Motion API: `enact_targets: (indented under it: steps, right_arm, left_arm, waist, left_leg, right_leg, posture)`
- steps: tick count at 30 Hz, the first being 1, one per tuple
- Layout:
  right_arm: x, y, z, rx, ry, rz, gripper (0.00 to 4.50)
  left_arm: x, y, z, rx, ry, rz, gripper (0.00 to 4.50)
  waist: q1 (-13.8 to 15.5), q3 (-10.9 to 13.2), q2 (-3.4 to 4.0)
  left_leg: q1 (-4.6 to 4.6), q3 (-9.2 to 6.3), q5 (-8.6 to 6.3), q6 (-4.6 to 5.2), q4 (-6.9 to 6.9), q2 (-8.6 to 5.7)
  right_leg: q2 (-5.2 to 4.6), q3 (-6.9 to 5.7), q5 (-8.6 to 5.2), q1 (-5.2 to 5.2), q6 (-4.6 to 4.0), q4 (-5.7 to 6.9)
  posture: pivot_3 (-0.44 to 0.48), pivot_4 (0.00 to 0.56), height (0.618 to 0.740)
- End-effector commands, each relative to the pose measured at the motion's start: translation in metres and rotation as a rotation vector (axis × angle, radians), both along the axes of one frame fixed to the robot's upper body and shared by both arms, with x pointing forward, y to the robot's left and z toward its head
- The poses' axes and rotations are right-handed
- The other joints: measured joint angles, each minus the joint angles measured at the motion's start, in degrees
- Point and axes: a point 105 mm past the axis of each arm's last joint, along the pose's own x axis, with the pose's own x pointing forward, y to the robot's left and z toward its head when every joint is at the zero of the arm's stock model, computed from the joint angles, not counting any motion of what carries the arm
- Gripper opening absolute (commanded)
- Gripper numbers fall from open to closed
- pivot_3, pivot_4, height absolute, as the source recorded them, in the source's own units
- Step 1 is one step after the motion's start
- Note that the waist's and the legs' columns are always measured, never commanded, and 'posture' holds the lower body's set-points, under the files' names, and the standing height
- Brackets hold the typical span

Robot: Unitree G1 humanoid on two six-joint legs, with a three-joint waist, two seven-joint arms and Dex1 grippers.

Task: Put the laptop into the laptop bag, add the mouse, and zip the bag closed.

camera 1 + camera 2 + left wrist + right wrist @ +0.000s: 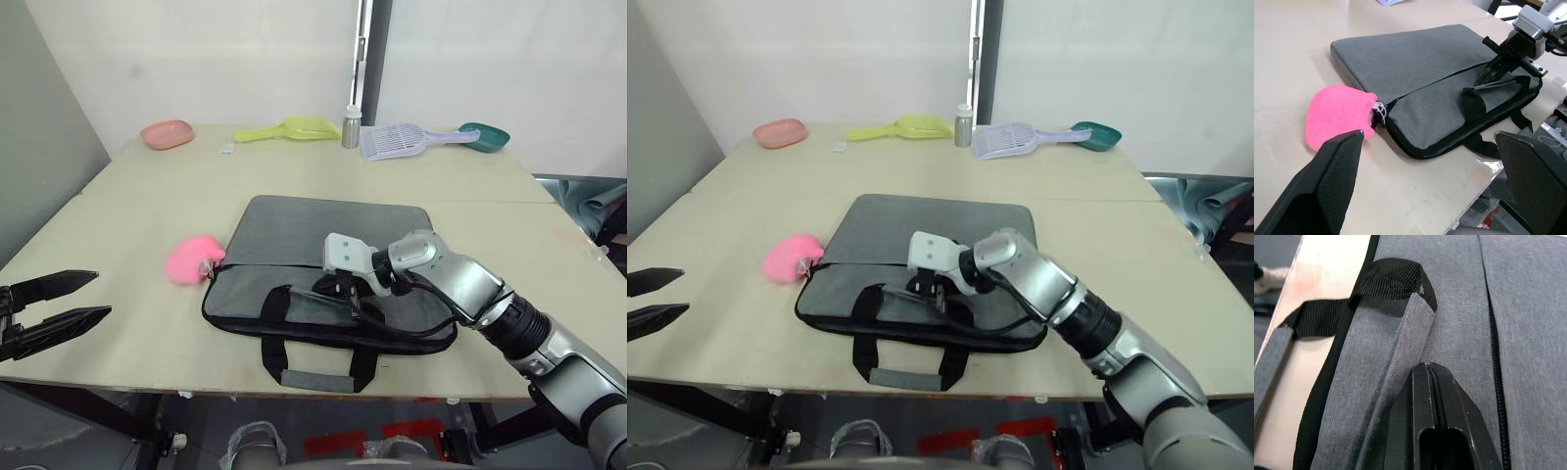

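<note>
Moving, left end effector (pixel 59 302): black fingers spread apart, empty, hovering off the worktop's (pixel 127 215) left edge.
Pink toy: the round pink plush toy (pixel 194 258) touches the bag's left corner.
Bag: the slim grey fabric laptop bag (pixel 323 259) lies flat mid-worktop, front zipper still open.
Right end effector (pixel 341 288): fingers pressed together, holding nothing, tips beside the upper strap handle (pixel 1396 308).
Progress: judging by this, packing looks done, zipping not yet; laptop and mouse presumably inside.
</note>
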Motion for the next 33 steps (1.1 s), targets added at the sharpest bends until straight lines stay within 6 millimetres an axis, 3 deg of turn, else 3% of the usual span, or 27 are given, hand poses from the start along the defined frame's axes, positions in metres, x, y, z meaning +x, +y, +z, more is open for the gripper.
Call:
enact_targets:
  steps: [1,5,10,14,21,26,33]
  right_arm:
    - [0.008,-0.018,-0.044,-0.172,0.054,-0.075,0.05]
    - [0.010,-0.021,-0.042,-0.178,0.047,-0.070,0.05]
    - [0.014,-0.019,-0.035,-0.141,0.057,-0.095,0.05]
    - [0.014,-0.017,-0.027,-0.096,0.076,-0.108,0.05]
    - [0.011,-0.022,-0.025,-0.077,0.091,-0.146,0.05]
    - [0.011,-0.026,-0.019,-0.065,0.089,-0.184,0.05]
    - [0.008,-0.032,-0.019,-0.070,0.090,-0.216,0.05]
  left_arm:
    - [0.009,0.006,0.011,-0.007,-0.043,0.037,4.50]
    - [0.030,0.009,0.012,-0.020,-0.056,0.094,4.50]
    - [0.074,0.017,-0.010,0.004,-0.030,0.188,4.50]
    - [0.129,-0.002,-0.027,0.056,-0.020,0.174,4.50]
    - [0.175,-0.036,-0.045,0.066,0.046,0.072,4.50]
    - [0.186,-0.045,-0.060,0.071,0.143,0.044,4.50]
    - [0.170,-0.046,-0.076,0.125,0.289,-0.055,4.50]
  waist:
    - [0.01,-0.23,-0.15]
    - [0.55,-0.31,-0.28]
    - [0.93,-0.39,-0.31]
    - [1.41,-0.46,-0.36]
    - [1.05,-0.72,-0.77]
    - [1.01,-0.71,-0.77]
    - [1.56,-0.63,-0.70]
  left_leg:
    - [0.13,0.02,-0.01,-0.01,-0.02,0.00]
    - [0.18,0.03,-0.01,-0.01,0.10,-0.06]
    - [0.25,-0.01,-0.01,-0.01,0.12,-0.06]
    - [0.20,-0.11,-0.01,-0.02,0.12,-0.05]
    - [0.02,-0.17,0.07,-0.13,0.38,-0.06]
    - [-0.09,-0.15,0.07,-0.14,0.21,-0.06]
    - [-0.22,-0.21,0.07,-0.14,0.09,-0.06]
  right_leg:
    - [0.01,0.07,-0.01,0.05,0.00,0.08]
    - [-0.03,0.17,0.04,0.05,-0.06,0.30]
    - [-0.03,0.18,0.06,-0.01,-0.09,0.70]
    - [-0.04,0.05,0.16,-0.01,-0.23,0.76]
    - [0.05,0.11,0.19,-0.07,-0.32,0.62]
    - [0.05,0.06,0.15,-0.08,-0.38,0.31]
    - [0.01,-0.09,0.15,-0.09,-0.38,0.14]
  posture:
    - [0.000,0.150,0.740]
    - [0.000,0.150,0.740]
    - [0.000,0.150,0.740]
    - [0.000,0.150,0.740]
    - [0.000,0.150,0.740]
    - [0.000,0.150,0.740]
    - [0.000,0.150,0.740]
